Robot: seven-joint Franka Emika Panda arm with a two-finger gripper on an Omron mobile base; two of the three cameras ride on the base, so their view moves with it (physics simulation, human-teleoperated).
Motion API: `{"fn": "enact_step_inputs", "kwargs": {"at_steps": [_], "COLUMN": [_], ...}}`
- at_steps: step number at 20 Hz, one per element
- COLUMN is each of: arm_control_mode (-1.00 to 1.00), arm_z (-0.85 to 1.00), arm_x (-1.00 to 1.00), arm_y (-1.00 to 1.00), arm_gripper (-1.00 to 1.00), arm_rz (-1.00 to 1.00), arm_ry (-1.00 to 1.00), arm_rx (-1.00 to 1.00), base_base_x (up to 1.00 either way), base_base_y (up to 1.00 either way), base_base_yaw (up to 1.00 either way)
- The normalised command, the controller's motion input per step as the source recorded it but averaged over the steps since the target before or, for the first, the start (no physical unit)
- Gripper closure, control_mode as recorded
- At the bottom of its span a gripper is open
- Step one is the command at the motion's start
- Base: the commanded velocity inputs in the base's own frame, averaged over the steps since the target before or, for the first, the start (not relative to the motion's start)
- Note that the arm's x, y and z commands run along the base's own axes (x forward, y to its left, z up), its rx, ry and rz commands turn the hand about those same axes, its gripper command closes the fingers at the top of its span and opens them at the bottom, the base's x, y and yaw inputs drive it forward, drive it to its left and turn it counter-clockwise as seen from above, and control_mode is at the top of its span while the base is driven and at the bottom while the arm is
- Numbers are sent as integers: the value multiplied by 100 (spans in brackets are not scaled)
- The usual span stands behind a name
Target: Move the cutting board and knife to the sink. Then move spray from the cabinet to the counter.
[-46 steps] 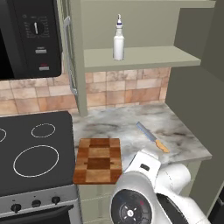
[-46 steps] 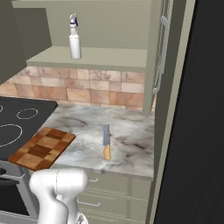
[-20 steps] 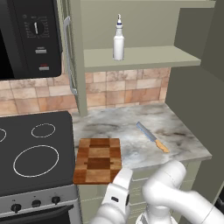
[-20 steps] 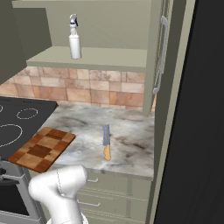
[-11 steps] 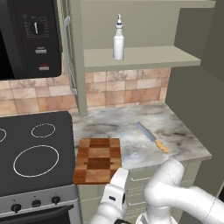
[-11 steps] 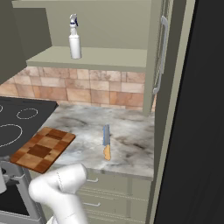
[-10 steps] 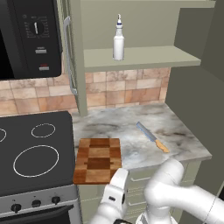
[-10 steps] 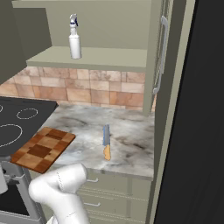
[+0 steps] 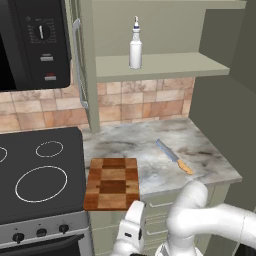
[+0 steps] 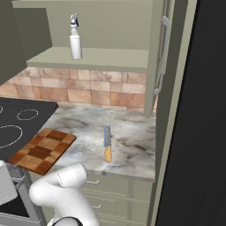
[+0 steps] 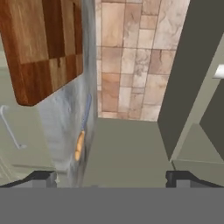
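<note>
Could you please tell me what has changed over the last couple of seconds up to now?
The arm swung its hand down from in front of the left base camera to the counter front, left of its elbow; nothing was grasped. The cutting board, knife and spray stayed put.

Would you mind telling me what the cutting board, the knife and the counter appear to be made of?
The cutting board looks like matte wood: light and dark brown blocks in a checker pattern. The knife seems to have a grey-blue steel blade and an orange-tan handle, possibly wood or plastic. The counter looks like polished stone, with grey-and-white marbled veining.
</note>
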Motion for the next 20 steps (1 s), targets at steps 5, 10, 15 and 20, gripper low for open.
{"fn": "enact_step_inputs", "kwargs": {"at_steps": [5,10,15,20], "arm_control_mode": [-100,-100,-100,-100], "arm_z": [-22,-25,-26,-22], "arm_x": [19,20,22,24], "arm_y": [0,6,14,11], "arm_gripper": [-100,-100,-100,-100], "arm_rz": [0,1,3,3], "arm_ry": [-1,-2,-1,0], "arm_rx": [-4,-3,-2,-1], "base_base_x": [0,0,0,0], "base_base_y": [0,0,0,0], "base_base_yaw": [0,0,0,0]}}
